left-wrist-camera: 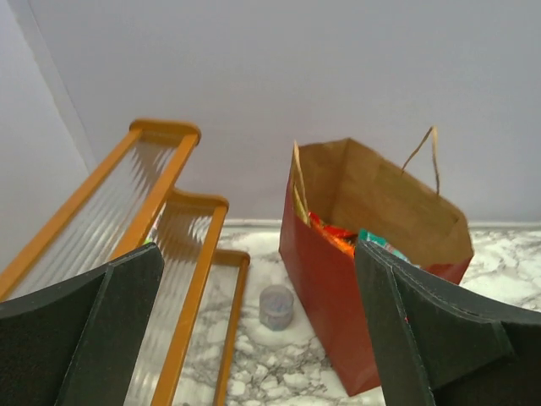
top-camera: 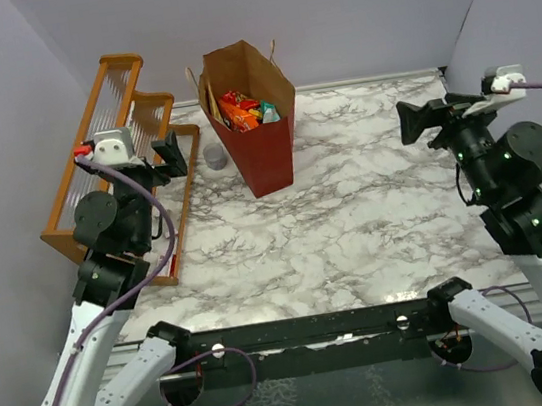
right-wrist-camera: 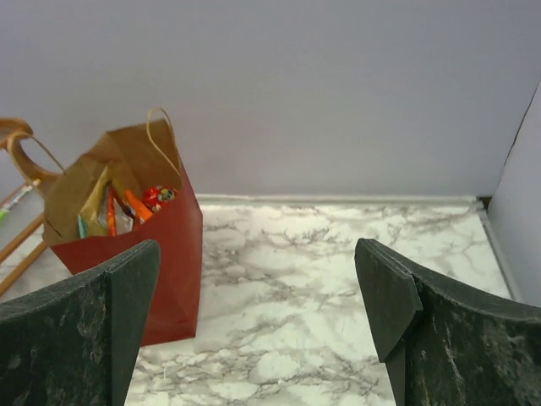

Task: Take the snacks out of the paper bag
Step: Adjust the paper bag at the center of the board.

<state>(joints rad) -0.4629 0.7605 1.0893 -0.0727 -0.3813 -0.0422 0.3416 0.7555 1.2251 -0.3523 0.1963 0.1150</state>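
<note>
The left arm point(top-camera: 110, 276) and right arm point(top-camera: 531, 217) were built of white links and black joints, with purple cables point(top-camera: 164, 218) attached. The left claw point(left-wrist-camera: 258, 254) and right claw point(right-wrist-camera: 258, 245) were fitted with black fingers point(left-wrist-camera: 118, 338).

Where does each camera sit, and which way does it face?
Top external: above and behind the bases, looking down on the white marble table; left arm and right arm show.
Left wrist: faces the tall dark red paper bag and orange wooden rack; open left claw frames it.
Right wrist: faces the same bag; open right claw shows.
Shared: the bag.
</note>
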